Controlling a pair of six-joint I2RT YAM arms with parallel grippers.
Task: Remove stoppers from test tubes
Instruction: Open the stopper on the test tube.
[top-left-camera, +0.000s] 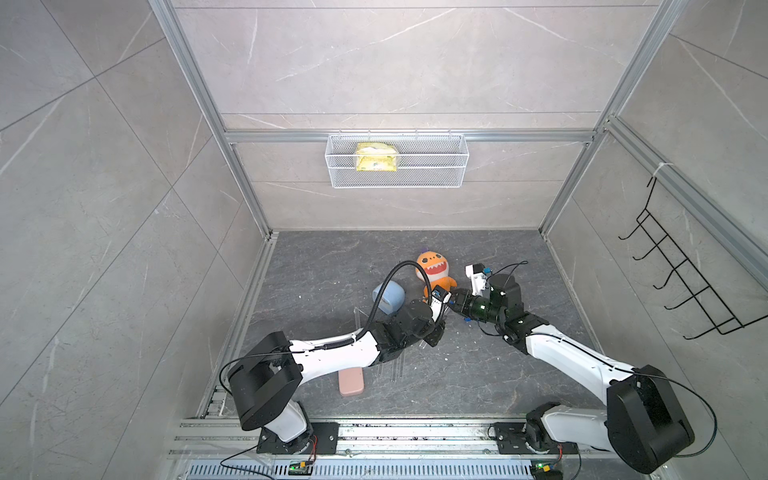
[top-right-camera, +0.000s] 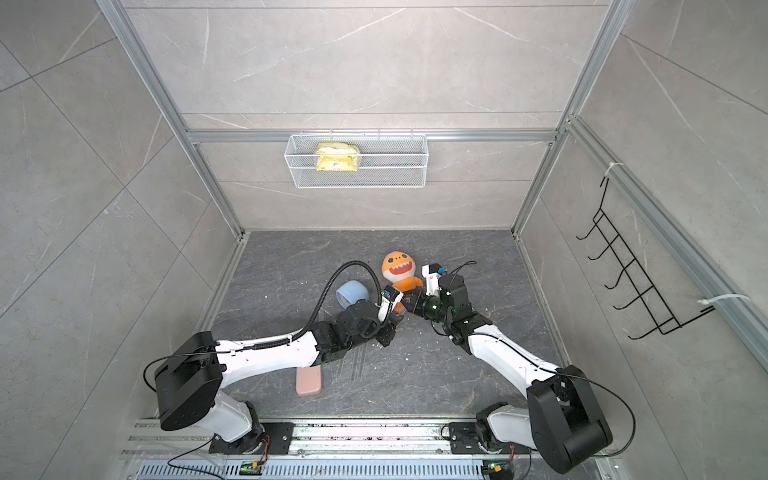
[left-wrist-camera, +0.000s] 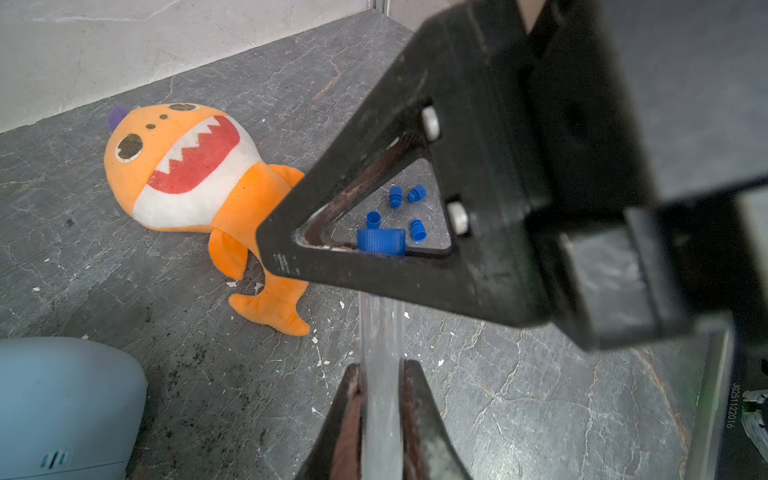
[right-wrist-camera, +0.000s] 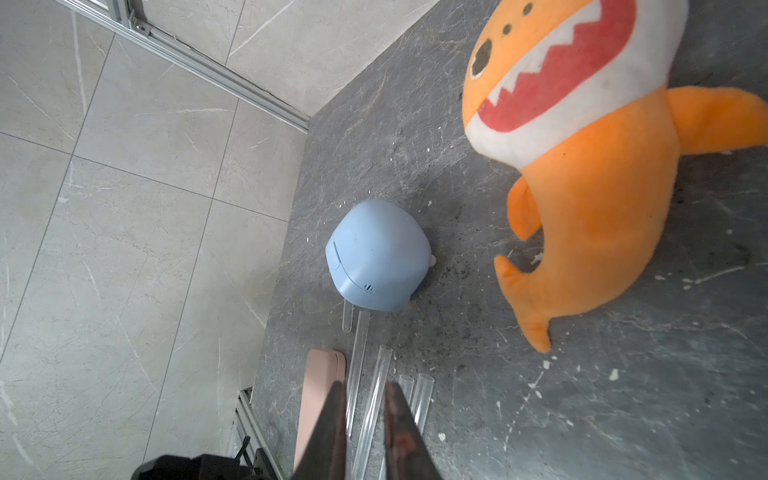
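Over the middle of the worktop (top-left-camera: 332, 270), my two arms are meeting tip to tip. My left jaws are clamping the clear test tube (left-wrist-camera: 380, 328) around its shaft and holding it up off the slab, with its capped end reaching into my right jaws. My right jaws are standing nearly closed. In the left wrist view, the blue stopper (left-wrist-camera: 381, 242) at the end of that tube is showing through the window of my right finger, so I am reading them as pinching it. The right wrist view is not showing the cap itself. The finger's lower bar is hiding the joint between stopper and tube, so I cannot tell whether it is seated in the mouth.

Four loose stoppers (left-wrist-camera: 395, 196) are lying close together on the worktop beneath my right wrist. Toward the near edge and the left side, several empty tubes (right-wrist-camera: 357, 365) are lying side by side with open mouths. They are just beside the pink case (top-left-camera: 351, 382), which my left forearm is partly covering. The pale blue rounded container (top-left-camera: 390, 295) is resting left of the middle, touching the end of one tube. The orange shark plush (top-left-camera: 434, 270) is lying face up toward the far edge, just beyond my jaws.
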